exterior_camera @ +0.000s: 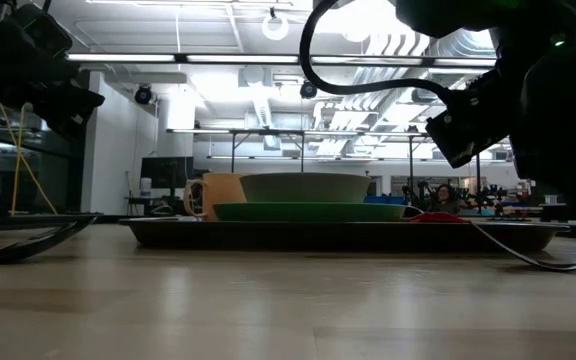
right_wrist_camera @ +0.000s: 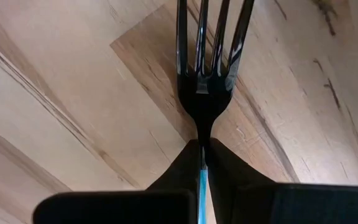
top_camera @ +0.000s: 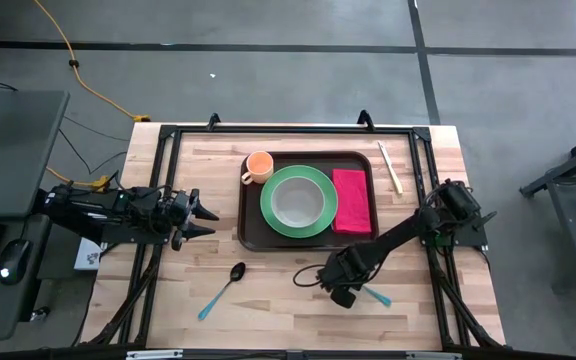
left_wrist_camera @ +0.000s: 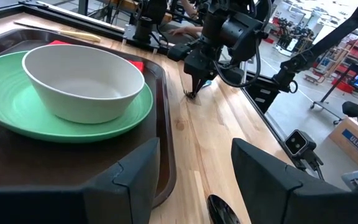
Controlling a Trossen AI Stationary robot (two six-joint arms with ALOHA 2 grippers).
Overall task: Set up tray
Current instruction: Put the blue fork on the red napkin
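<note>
Overhead and wrist views of a 2-arm tray-setting scene. The tray (top_camera: 251,232), a wide dark brown plastic piece with a raised rim, lies at the centre of the table (top_camera: 288,310) toward 12 o'clock. It carries a green plate (top_camera: 268,208) with a white bowl (top_camera: 297,201) on it, an orange cup (top_camera: 258,165) at its 10 o'clock corner and a red napkin (top_camera: 352,201) along its 3 o'clock side. The right gripper (top_camera: 345,290), low over the wood at 5 o'clock from the tray, has its jaws closed on the neck of a fork (right_wrist_camera: 210,68), whose black head lies on the table and whose blue handle runs back between the fingers. The left gripper (top_camera: 204,219) waits at 9 o'clock from the tray, jaws apart and empty. A spoon (top_camera: 223,289) with a blue handle lies at 7 o'clock, and a knife lies at 2 o'clock. The tray is probably stiff, smooth and light in itself, but its load could slide; the rim on a long side, clear of the plate, seems the best hold.
</note>
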